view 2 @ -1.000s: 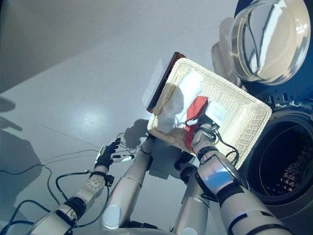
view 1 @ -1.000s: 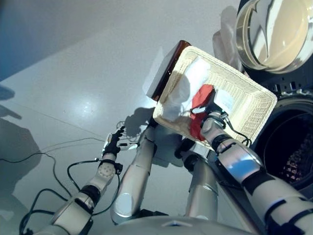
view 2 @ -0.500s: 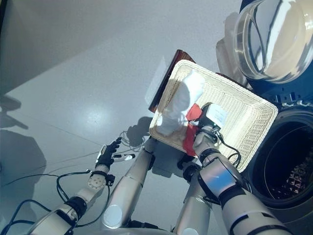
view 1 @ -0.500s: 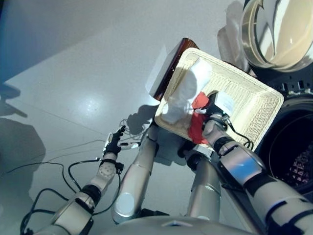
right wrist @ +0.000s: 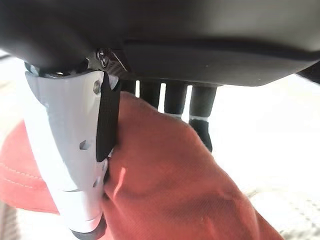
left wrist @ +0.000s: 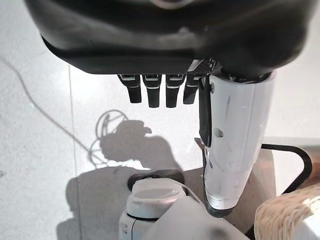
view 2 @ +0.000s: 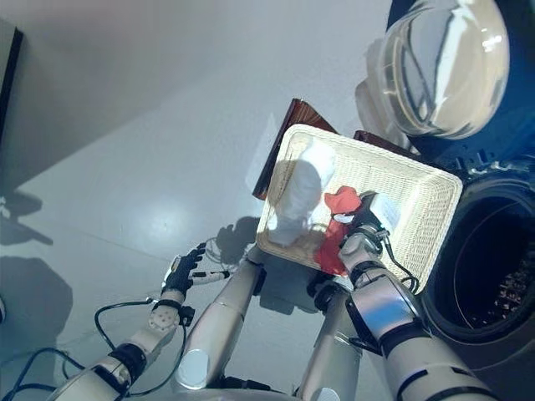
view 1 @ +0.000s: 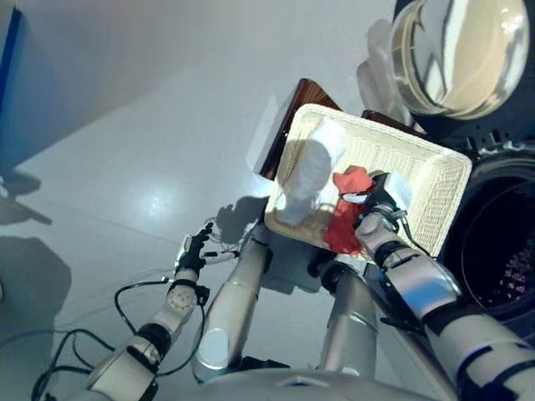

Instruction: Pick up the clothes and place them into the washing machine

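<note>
A red cloth [view 1: 343, 224] hangs bunched over the near side of a white wicker basket [view 1: 435, 154]. My right hand [view 1: 374, 205] is shut on it. In the right wrist view the white-covered thumb [right wrist: 70, 165] and the dark fingers [right wrist: 175, 97] pinch the red cloth [right wrist: 175, 190] between them. A white cloth [view 1: 309, 171] lies along the basket's left side. To the right gapes the washing machine's dark drum [view 1: 501, 242], its round door [view 1: 456, 50] swung open above. My left hand [view 1: 192, 251] hangs low over the floor, fingers [left wrist: 157, 92] straight, holding nothing.
The basket rests on a dark brown stand [view 1: 292, 117] whose edge shows at its far left. Pale grey floor [view 1: 125, 125] stretches to the left. A blue panel edge [view 1: 8, 42] stands at the far left.
The view has shifted. My right hand has drawn the red cloth up and toward the basket's near rim, bunching it. The left hand has stayed still.
</note>
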Controlling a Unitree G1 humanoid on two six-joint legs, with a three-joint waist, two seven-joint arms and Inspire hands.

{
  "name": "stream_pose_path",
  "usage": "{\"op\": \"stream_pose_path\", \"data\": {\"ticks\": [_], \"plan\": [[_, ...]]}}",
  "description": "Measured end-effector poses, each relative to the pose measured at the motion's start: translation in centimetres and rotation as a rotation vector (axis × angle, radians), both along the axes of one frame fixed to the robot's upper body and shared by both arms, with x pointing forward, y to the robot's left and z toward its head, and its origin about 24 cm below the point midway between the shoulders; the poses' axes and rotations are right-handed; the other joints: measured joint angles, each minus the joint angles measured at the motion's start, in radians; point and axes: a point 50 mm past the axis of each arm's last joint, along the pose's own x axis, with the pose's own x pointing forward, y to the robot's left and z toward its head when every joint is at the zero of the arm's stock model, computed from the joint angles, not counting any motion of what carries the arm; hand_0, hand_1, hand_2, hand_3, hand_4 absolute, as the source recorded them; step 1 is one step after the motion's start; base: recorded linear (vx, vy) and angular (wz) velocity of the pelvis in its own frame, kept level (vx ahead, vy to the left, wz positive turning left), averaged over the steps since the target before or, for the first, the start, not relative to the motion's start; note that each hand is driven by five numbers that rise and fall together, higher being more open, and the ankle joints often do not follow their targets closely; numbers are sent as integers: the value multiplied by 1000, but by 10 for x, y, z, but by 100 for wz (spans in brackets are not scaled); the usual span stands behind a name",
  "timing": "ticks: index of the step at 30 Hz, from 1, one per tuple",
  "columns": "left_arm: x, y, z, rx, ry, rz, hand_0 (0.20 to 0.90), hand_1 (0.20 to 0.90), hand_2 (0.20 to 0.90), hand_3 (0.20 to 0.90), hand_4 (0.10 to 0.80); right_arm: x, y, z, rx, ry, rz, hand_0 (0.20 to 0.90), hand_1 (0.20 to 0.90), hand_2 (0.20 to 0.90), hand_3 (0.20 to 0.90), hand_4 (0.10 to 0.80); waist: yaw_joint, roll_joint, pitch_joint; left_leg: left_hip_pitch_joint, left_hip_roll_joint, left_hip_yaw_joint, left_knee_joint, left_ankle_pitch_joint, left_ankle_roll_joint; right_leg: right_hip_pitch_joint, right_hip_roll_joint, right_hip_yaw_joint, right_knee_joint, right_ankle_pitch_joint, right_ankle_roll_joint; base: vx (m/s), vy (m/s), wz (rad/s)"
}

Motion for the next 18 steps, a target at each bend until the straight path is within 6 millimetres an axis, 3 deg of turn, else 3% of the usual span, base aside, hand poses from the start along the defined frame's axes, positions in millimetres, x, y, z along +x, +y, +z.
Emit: {"op": "stream_pose_path", "data": {"ticks": [7, 11, 18], "plan": [[-16, 5, -10, -7, 49, 23, 900, 900, 900, 900, 800, -13, -27, -5, 221, -86, -202, 200, 200, 200, 200, 300, -46, 12, -57, 72, 1, 34, -68, 10, 25, 55, 18, 41, -88, 44, 34, 38, 8, -20], [-17, 5, -11, -20, 59, 16, 900, 900, 900, 900, 800, -30, -38, -20, 517, -243, -380, 200, 200, 200, 200, 300, -57, 17, -91, 103, 7, 53, -86, 4, 34, 93, 23, 46, -137, 63, 41, -17, 33, -12], [-20, 4, -13, -46, 71, 12, 900, 900, 900, 900, 800, -45, -20, -45, 1031, -530, -647, 200, 200, 200, 200, 300, -85, 27, -100, 102, 1, 81, -78, -5, 47, 75, 19, 77, -126, 65, 41, -20, 14, -10]]}}
